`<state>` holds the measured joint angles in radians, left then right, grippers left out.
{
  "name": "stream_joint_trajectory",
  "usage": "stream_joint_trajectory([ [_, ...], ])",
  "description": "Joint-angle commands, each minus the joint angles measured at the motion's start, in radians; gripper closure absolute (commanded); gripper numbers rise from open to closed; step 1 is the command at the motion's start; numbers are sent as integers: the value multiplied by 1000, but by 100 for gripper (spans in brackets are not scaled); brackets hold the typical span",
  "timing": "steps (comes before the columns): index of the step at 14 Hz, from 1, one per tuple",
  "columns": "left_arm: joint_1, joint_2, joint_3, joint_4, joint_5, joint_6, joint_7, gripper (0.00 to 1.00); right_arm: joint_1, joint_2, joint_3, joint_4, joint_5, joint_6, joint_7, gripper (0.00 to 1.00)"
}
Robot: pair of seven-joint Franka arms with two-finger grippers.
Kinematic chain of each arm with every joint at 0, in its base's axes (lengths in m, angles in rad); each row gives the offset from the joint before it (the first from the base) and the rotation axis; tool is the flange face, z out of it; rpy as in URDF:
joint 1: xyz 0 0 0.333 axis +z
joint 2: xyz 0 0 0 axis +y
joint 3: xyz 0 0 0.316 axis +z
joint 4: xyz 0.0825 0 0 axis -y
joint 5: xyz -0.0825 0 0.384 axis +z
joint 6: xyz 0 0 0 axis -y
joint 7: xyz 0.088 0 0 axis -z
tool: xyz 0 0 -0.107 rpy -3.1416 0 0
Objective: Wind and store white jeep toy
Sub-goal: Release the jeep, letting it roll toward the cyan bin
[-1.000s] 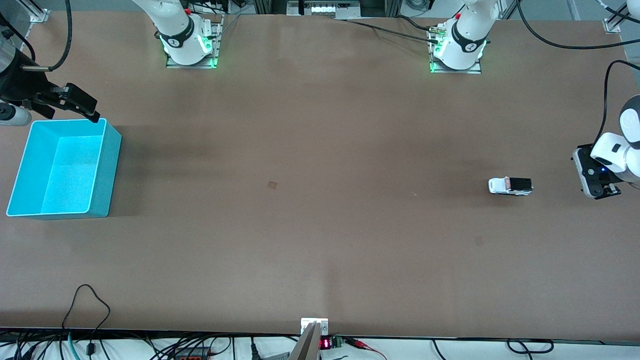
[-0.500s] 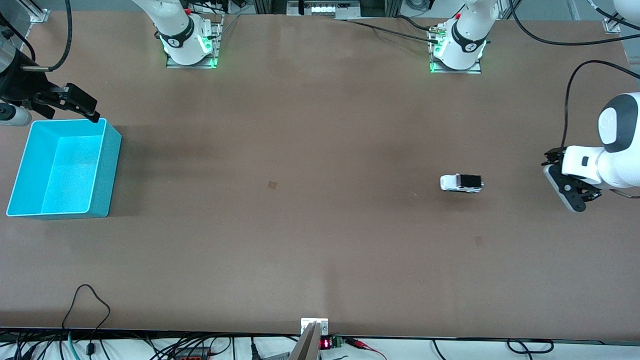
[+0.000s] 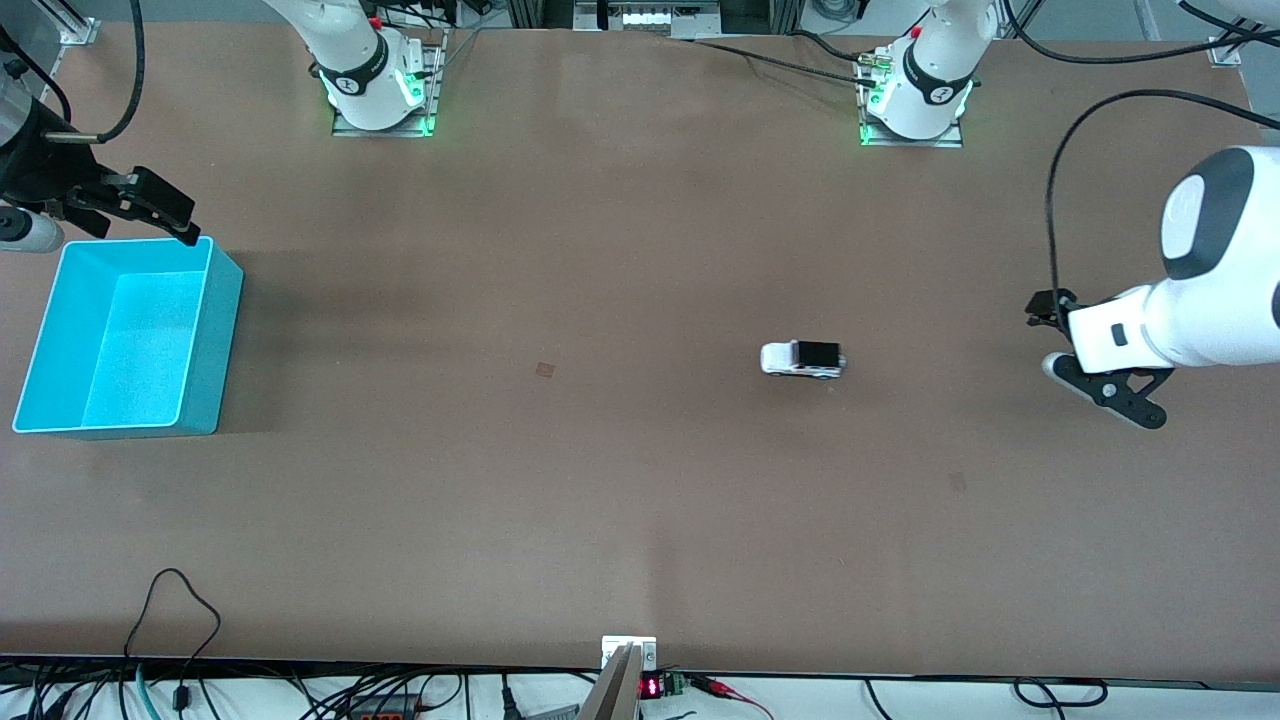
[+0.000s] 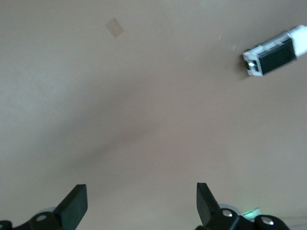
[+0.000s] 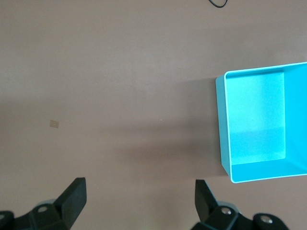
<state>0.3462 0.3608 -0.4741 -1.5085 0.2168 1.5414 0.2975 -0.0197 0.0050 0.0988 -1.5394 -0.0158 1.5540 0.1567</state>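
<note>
The white jeep toy point(image 3: 802, 359), with its black roof panel, stands on the bare brown table toward the left arm's end; it also shows in the left wrist view point(image 4: 276, 51). My left gripper point(image 3: 1080, 350) is open and empty in the air over the table, well apart from the jeep toward the left arm's end; its fingertips point(image 4: 76, 203) frame bare table. My right gripper point(image 3: 140, 215) hangs open and empty over the edge of the cyan bin point(image 3: 225, 300). The bin, seen in the right wrist view point(image 5: 221, 120), is empty.
A small tan mark point(image 3: 545, 370) lies on the table between the jeep and the bin. The two arm bases point(image 3: 380, 90) point(image 3: 915, 100) stand along the table's edge farthest from the front camera. Cables point(image 3: 180, 620) hang by the nearest edge.
The jeep has rolled along the table toward the right arm's end. My left gripper has moved the same way, staying apart from it. The right arm has not moved.
</note>
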Motion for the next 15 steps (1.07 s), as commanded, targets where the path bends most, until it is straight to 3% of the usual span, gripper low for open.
stream_joint_trajectory([
  [1,-53,-12,11,76,-81,-58,-226,0,-5,-11,1,-10,14,5,7,0],
  [2,-55,-29,28,77,-120,-56,-282,0,-5,-10,1,-10,14,5,7,0],
  [3,-88,-67,88,77,-148,-53,-319,0,-5,-10,1,-10,14,5,7,0],
  [5,-240,-130,272,68,-151,-43,-333,0,-5,-10,1,-10,14,5,7,0],
  [8,-375,-254,443,-25,-149,49,-333,0,-5,-10,1,-10,14,5,7,0],
  [11,-403,-396,479,-214,-146,158,-336,0,-5,-10,1,-10,14,3,7,0],
  [15,-412,-388,470,-204,-151,158,-324,0,-5,-10,1,-10,14,1,7,0],
])
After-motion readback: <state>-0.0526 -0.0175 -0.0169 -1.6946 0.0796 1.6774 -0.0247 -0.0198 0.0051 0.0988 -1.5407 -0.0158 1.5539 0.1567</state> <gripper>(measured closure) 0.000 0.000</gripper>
